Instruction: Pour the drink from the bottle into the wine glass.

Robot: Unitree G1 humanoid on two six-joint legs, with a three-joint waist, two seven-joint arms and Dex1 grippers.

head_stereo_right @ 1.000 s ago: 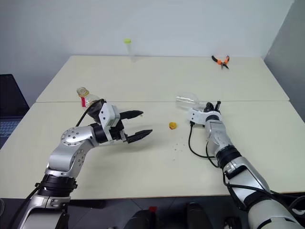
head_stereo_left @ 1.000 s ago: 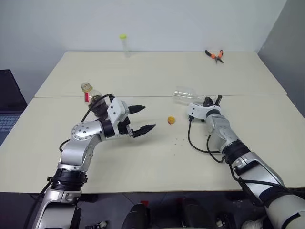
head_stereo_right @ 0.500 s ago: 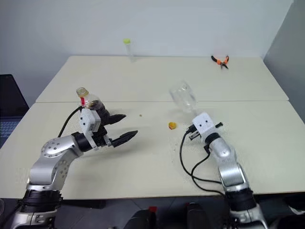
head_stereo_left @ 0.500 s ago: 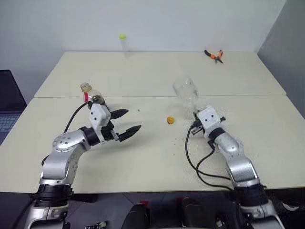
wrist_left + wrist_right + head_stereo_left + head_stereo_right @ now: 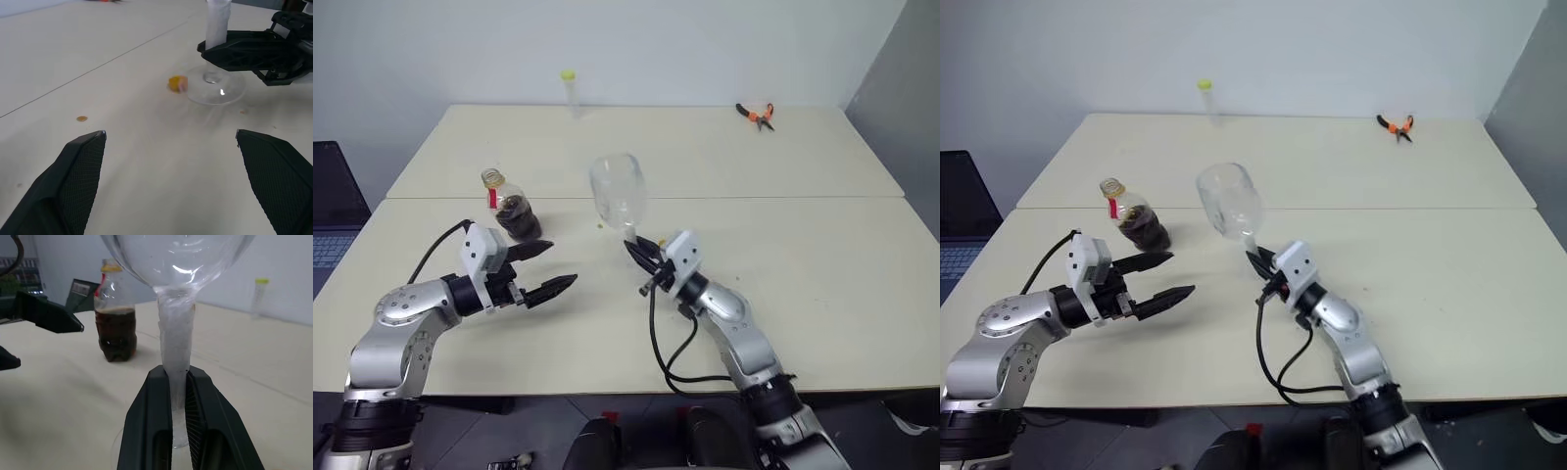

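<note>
wine glass [image 5: 619, 194] stem pinched between right fingers [image 5: 149, 428], bowl upright.

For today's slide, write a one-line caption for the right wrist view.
Right end effector shut on the wine glass stem, with the uncapped bottle of dark drink behind.

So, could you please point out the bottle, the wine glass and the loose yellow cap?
bottle [image 5: 518, 216], left eye view, on its dark-filled body.
wine glass [image 5: 618, 192], left eye view, on its bowl.
yellow cap [image 5: 177, 83], left wrist view, on its side.
</note>
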